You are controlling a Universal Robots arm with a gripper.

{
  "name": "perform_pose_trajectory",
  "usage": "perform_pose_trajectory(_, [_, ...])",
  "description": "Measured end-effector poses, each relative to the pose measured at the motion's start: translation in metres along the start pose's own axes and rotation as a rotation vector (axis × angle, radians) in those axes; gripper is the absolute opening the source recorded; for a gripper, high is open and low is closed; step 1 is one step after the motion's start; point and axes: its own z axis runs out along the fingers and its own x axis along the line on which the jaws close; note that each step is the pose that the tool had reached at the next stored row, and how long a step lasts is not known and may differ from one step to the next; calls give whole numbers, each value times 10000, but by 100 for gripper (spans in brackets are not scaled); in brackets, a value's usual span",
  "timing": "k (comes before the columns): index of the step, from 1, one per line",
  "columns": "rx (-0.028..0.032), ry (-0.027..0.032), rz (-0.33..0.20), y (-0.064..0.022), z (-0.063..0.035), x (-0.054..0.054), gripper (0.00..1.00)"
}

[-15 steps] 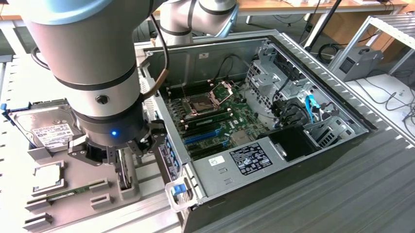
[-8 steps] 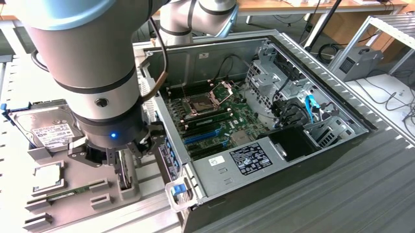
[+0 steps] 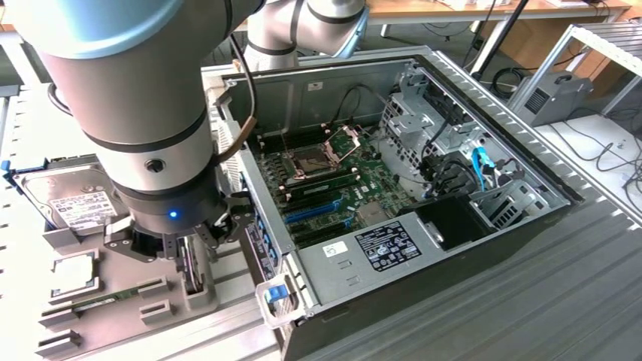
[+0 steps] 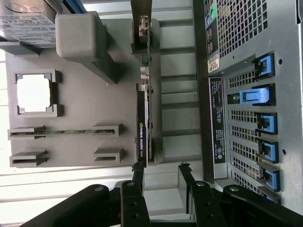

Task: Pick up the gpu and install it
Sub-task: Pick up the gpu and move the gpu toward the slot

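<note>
Pincer (image 4: 161, 176) spread, empty, poised at end of gpu (image 4: 142, 124). Upright on edge in gray fixture tray (image 3: 113, 297), gpu sits at 8 o'clock from open computer case (image 3: 301, 90) in exterior view. Not yet grasped; pickup and install both left.

The wrist view cuts off the hard drive (image 4: 22, 21); the gpu (image 4: 142, 125) stands edge-on, face hidden.
</note>
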Motion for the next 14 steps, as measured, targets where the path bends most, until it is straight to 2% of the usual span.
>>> perform_pose_trajectory(14, [2,2,1,1,87,33,42])
